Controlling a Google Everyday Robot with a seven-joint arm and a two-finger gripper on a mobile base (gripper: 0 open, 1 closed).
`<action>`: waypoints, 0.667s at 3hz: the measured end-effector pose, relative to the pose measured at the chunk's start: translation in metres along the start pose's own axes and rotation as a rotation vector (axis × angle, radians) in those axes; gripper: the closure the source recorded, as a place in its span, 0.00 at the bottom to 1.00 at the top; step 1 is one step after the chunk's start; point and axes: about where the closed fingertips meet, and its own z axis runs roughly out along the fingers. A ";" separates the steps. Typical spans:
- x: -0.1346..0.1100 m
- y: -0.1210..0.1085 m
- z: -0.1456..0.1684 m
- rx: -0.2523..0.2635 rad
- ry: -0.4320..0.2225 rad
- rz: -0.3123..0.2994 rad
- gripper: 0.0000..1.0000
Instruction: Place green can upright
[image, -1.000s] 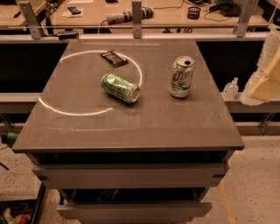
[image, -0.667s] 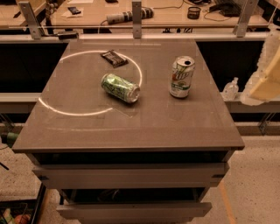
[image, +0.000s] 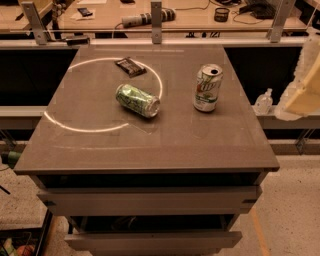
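The green can (image: 137, 100) is seen lying on its side near the middle of the grey surface (image: 150, 147), its silver end turned toward 4 o'clock. It is partly enclosed by a pale ring (image: 80, 129) marked on the surface, whose arc runs just beside the can's end. A small dark packet (image: 130, 67) lies flat at 12 o'clock from the can, apart from it. A mainly white can (image: 207, 88) stands upright at 3 o'clock from the green can, well apart, with its opened top showing. The claw (image: 305, 90) is found off the surface at its 3 o'clock side, at the frame's edge, touching neither can; whether it is open or closed cannot be told. A small clear bottle (image: 263, 101) stands on a ledge just beside it. Two drawers (image: 150, 200) are seen pulled out below the surface.
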 end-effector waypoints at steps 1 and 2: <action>0.000 0.000 0.000 0.000 0.000 0.000 0.00; 0.000 0.000 0.000 0.000 0.000 0.000 0.00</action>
